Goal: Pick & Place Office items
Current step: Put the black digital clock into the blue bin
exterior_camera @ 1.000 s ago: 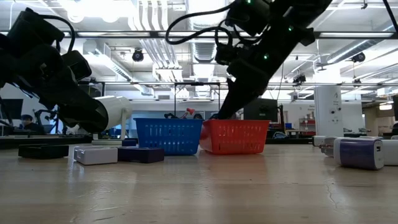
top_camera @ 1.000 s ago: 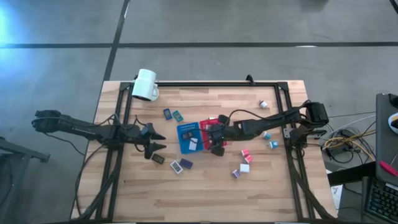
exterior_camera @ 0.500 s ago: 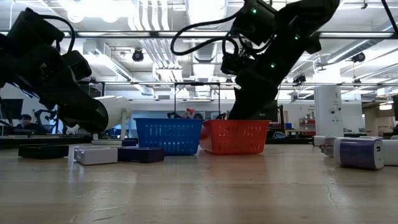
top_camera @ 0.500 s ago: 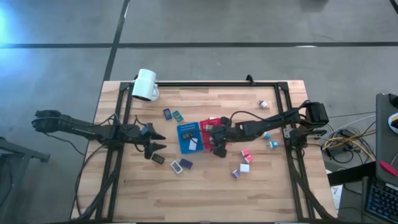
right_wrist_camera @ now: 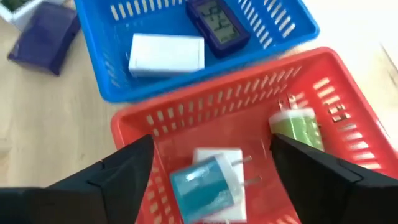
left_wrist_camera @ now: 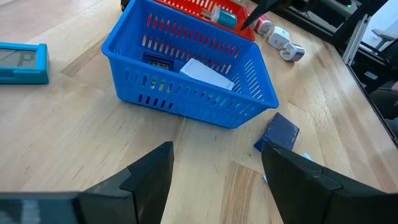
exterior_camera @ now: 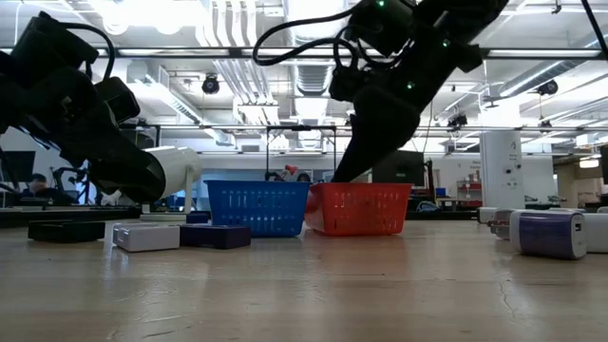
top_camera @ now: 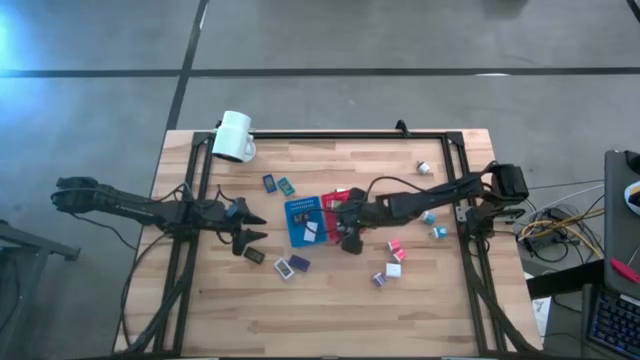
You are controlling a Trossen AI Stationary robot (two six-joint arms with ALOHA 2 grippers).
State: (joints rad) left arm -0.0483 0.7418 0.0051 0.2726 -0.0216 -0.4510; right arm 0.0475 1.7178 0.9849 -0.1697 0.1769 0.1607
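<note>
Right pincer (right_wrist_camera: 208,186) hangs over the red tray (right_wrist_camera: 348,146), fingers spread wide, gripping nothing. Directly between them a teal-and-white plug piece (right_wrist_camera: 208,180) sits inside the tray; a green one (right_wrist_camera: 297,127) lies just beyond. Blue tray (right_wrist_camera: 298,28) touches the red tray's far rim, holding a white block (right_wrist_camera: 166,53) and a dark blue clock-like piece (right_wrist_camera: 217,23). Left pincer (top_camera: 248,225) open, well apart; a black timer close beside it
</note>
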